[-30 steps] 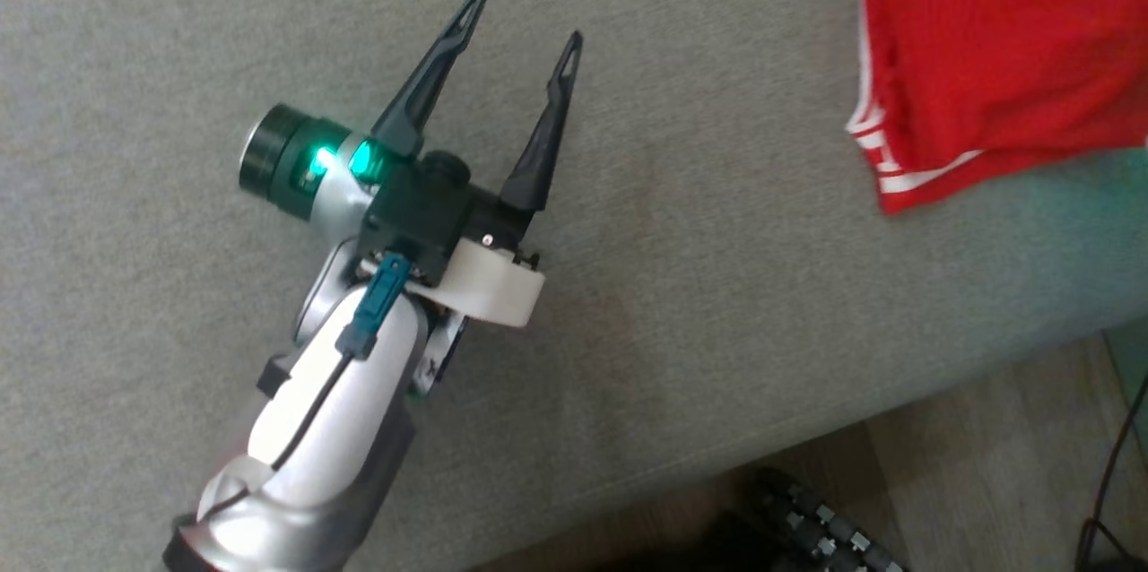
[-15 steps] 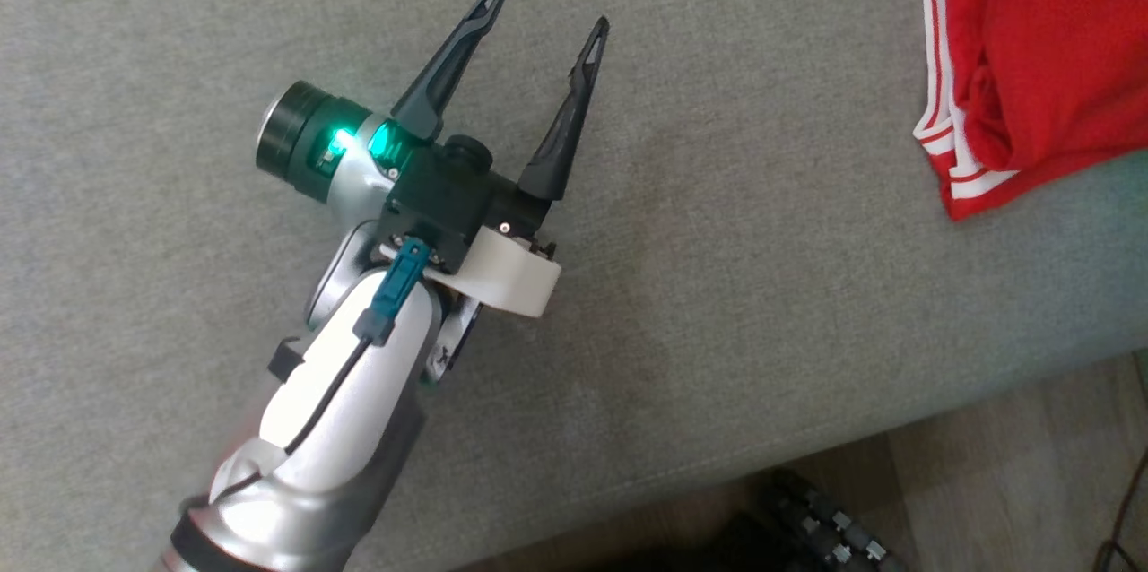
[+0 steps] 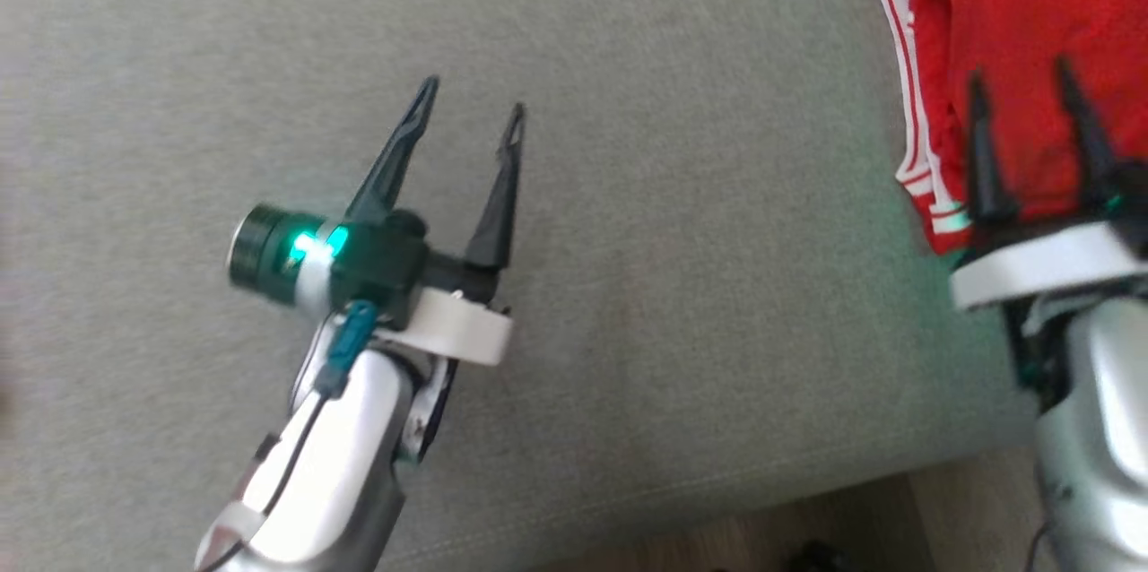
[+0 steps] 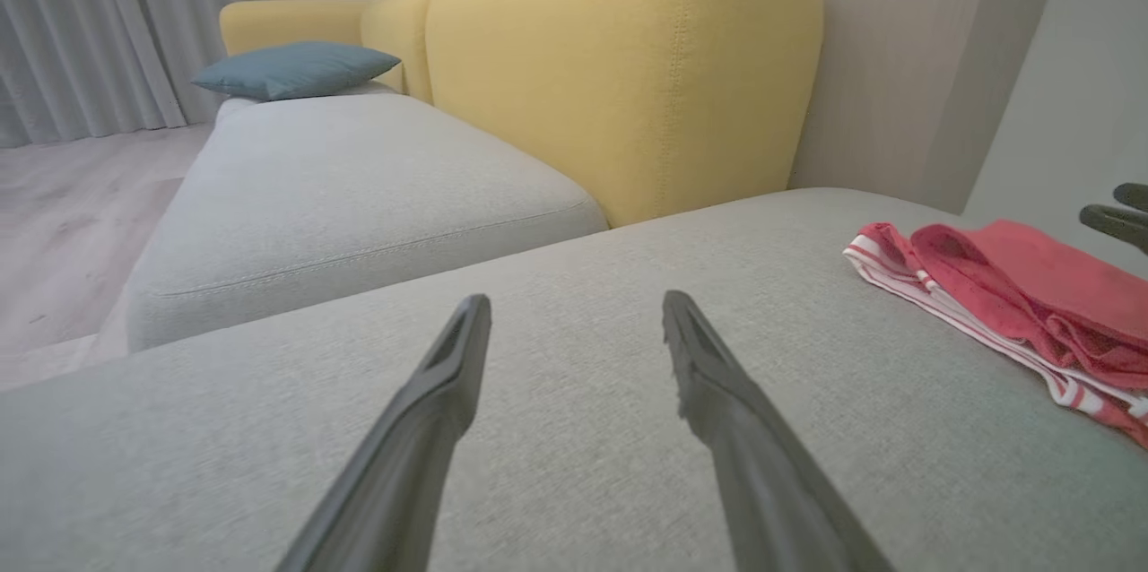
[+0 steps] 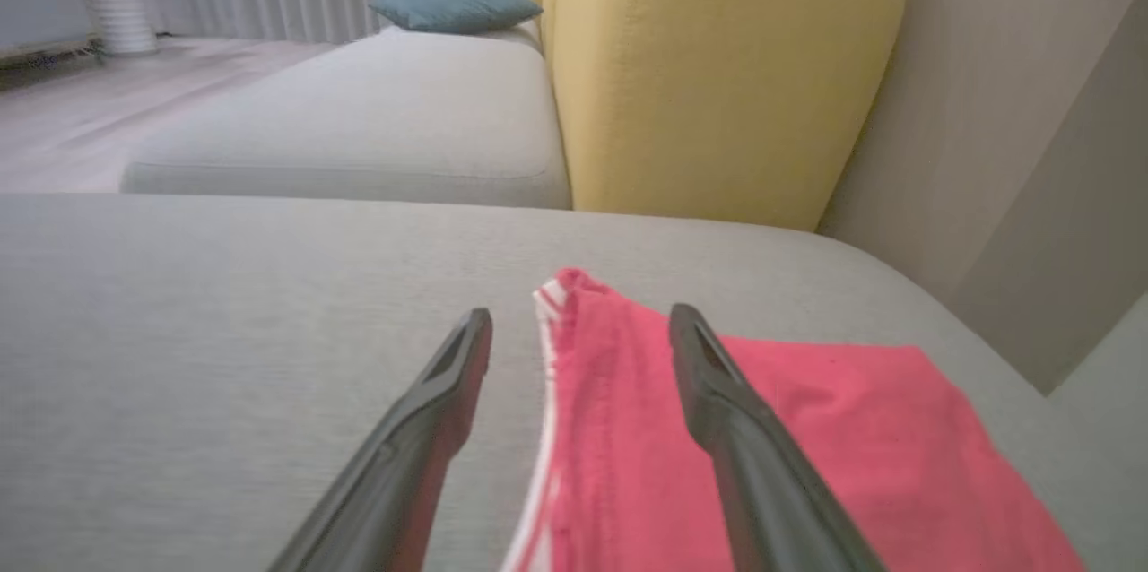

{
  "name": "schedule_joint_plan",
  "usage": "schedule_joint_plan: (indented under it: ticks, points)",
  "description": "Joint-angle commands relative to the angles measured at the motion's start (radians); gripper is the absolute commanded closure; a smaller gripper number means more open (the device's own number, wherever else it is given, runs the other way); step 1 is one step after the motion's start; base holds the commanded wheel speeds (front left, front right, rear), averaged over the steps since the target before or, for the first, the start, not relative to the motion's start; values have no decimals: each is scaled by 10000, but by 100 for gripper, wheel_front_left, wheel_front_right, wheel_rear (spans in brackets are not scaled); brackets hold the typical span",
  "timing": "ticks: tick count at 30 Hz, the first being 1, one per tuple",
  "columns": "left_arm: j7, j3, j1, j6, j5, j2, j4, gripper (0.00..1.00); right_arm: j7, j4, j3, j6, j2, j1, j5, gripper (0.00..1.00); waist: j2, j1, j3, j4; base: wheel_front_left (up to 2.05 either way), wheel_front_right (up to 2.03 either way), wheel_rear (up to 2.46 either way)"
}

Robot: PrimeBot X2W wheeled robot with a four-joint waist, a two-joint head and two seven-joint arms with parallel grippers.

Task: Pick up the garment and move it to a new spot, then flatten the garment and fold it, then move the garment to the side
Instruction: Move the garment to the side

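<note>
The red garment [image 3: 1031, 7] lay on the grey sofa cushion [image 3: 673, 303] at the robot's right, its white-striped edge facing left and running away from the robot. Its right part was cut off in the head view, so its long axis could not be told. The right end effector [image 3: 1018, 70], its 2 fingers apart, partly hid it, while the left end effector [image 3: 473, 97], also spread, was over bare cushion well apart.

The garment [image 3: 1013, 7] is red with white stripes along its edge. The sofa seat [image 3: 700, 222] is plain grey, the backrest [image 4: 628, 61] mustard yellow, the cushion [image 4: 296, 70] dusty blue. The left gripper [image 3: 473, 95] and right gripper [image 3: 1020, 71] have black fingers. The light [image 3: 309, 245] is green.
</note>
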Motion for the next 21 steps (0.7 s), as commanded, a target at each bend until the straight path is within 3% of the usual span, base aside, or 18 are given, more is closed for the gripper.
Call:
schedule_joint_plan:
  ticks: [1, 9, 21]
  points:
    - [-50, 493, 116, 166, -112, 158, -449, 0, 101, -773, 227, 35, 87, 380, 106, 0, 0, -1, -466, 415, 0, 0, 0]
    - [-50, 1376, 1202, 714, -531, 318, -687, 0, 770, -2572, 716, 35, 861, 1835, 237, 0, 0, -1, -1253, 1236, 0, 0, 0]
    - [-51, 2113, 2635, 866, -900, 512, -758, 0, 1283, -3236, 315, 35, 1401, 3267, 245, 0, 0, -1, -2476, 1928, 0, 0, 0]
